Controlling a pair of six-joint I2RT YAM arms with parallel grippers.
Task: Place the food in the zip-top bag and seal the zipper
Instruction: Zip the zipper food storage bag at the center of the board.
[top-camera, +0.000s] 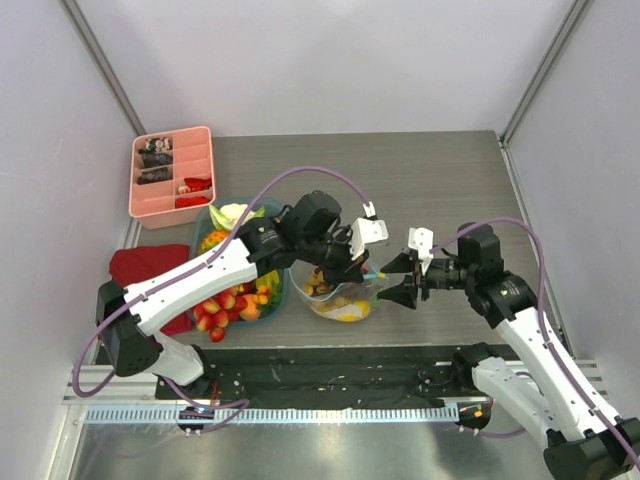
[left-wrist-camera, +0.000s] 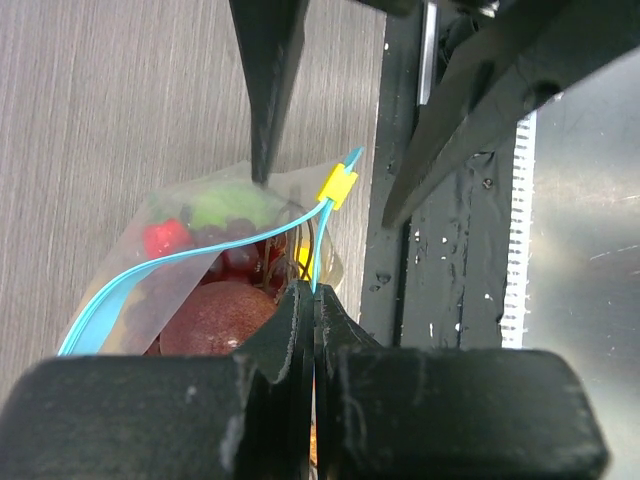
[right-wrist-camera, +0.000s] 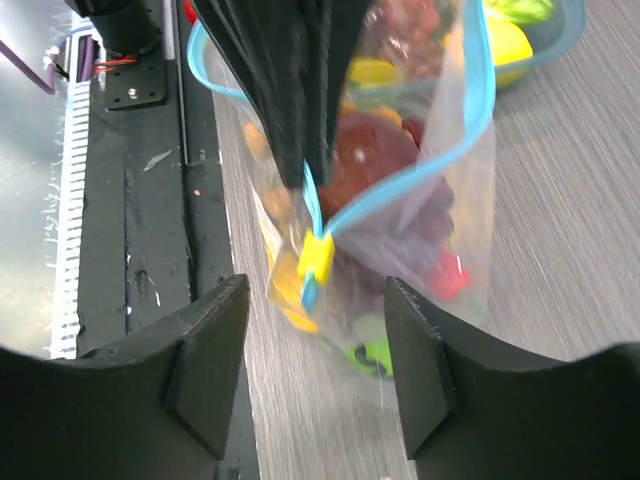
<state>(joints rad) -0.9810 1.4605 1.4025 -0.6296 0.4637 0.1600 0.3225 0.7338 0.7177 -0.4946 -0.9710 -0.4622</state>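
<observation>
One zip-top bag (right-wrist-camera: 440, 230) | left fingers (left-wrist-camera: 280, 335) pinch zipper (left-wrist-camera: 105, 298) | right fingers (right-wrist-camera: 205, 350) spread | teal bin (top-camera: 283, 296) beside

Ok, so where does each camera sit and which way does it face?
Top view: above and behind the robot, looking down on the table; left arm and right arm show.
Left wrist: looks along the shut left pincer, clamped on the bag's zipper.
Right wrist: looks past the open right pincer at the bag.
Shared: both wrist views show the bag, zipper and yellow slider.
</observation>
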